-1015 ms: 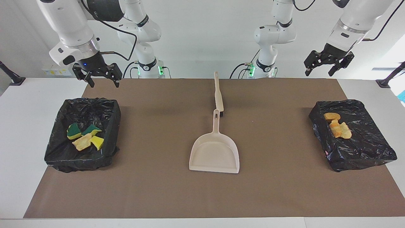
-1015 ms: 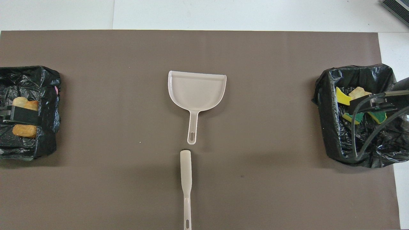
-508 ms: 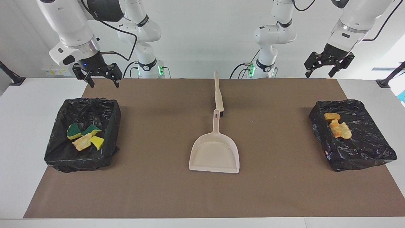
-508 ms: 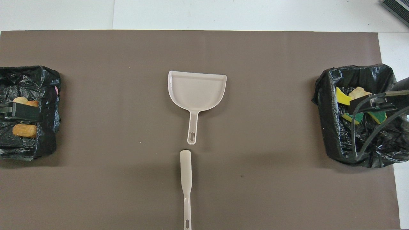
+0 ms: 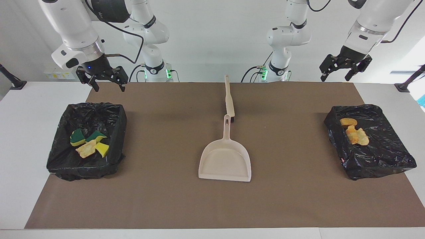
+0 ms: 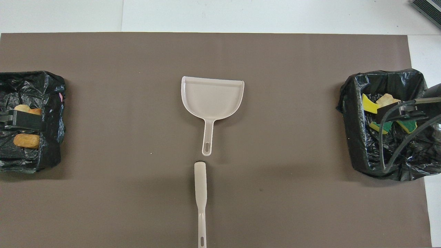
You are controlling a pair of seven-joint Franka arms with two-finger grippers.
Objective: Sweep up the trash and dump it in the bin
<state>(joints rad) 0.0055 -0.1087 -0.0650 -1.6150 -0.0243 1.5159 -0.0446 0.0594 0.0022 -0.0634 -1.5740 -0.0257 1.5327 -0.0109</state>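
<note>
Green-backed yellow sponge pieces point(image 5: 78, 136) and a tan chunk point(image 5: 86, 149) of trash lie in the black-lined bin point(image 5: 83, 169) at the right arm's end. Several orange bread-like chunks point(image 5: 353, 132) rest on the black-bagged bin point(image 5: 382, 159) at the left arm's end. My right gripper point(image 5: 109, 87) hangs open and empty above its bin; from overhead the right gripper point(image 6: 396, 113) covers part of the sponges point(image 6: 369, 105). My left gripper point(image 5: 333, 78) hangs open and empty, high above the other bin; in the overhead view the left gripper point(image 6: 24, 120) hides part of the chunks point(image 6: 26, 140).
A beige dustpan point(image 5: 225, 159) lies mid-mat with its handle toward the robots. A beige brush point(image 5: 229, 99) lies in line with it, nearer to the robots. A brown mat point(image 5: 166, 199) covers the white table.
The left gripper has barely moved. The right gripper stayed still. Trash, dustpan and brush have not moved.
</note>
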